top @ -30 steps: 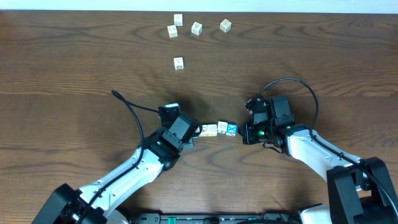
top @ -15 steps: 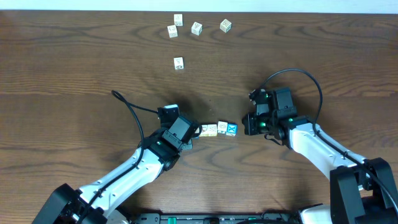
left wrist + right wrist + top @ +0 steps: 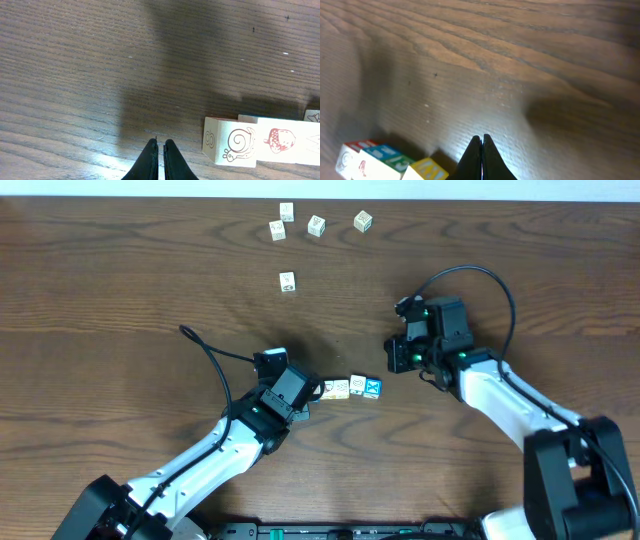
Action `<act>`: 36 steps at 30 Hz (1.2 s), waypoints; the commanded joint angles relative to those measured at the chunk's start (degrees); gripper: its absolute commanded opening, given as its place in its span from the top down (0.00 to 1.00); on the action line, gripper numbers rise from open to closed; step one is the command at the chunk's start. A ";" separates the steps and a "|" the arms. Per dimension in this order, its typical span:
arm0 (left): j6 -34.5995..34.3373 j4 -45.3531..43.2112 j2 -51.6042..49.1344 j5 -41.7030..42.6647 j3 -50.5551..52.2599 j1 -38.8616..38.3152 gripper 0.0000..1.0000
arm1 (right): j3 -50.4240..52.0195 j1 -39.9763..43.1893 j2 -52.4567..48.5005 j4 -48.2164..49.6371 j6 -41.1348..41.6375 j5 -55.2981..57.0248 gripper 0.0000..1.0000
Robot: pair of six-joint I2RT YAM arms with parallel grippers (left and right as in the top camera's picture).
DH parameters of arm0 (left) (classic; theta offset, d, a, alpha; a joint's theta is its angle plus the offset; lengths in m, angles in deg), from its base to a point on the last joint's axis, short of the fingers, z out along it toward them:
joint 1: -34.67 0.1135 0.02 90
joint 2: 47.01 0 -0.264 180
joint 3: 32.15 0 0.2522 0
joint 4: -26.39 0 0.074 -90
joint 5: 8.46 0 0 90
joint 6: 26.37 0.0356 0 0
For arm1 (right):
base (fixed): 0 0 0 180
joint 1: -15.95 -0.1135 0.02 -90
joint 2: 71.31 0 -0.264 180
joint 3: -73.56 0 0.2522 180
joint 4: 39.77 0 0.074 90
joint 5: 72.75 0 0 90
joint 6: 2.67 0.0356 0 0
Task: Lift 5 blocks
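Row of blocks [image 3: 350, 388] on a dark wood-grain bench [image 3: 120, 300]; left jaws and right jaws both pinched tight together, holding nothing.

A pale strip runs along the bench's far edge, and glare patches show in both wrist views. The row lies mid-bench, just beside the left jaws. Its blue end block [image 3: 372, 387] carries a white X; the near block [image 3: 230, 145] bears an 8 and a snail, the next block [image 3: 277, 140] a strawberry. Five loose cubes [image 3: 287, 281] sit well apart, far side. Since a second ago the right arm [image 3: 430, 345] has drawn away from the blue end; the row and left arm [image 3: 285, 395] have not moved.
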 commanded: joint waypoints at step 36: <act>-0.31 0.17 -0.74 -0.96 0.46 0.24 0.93 | -8.02 -12.50 -9.29 -7.15 2.78 -0.24 0.99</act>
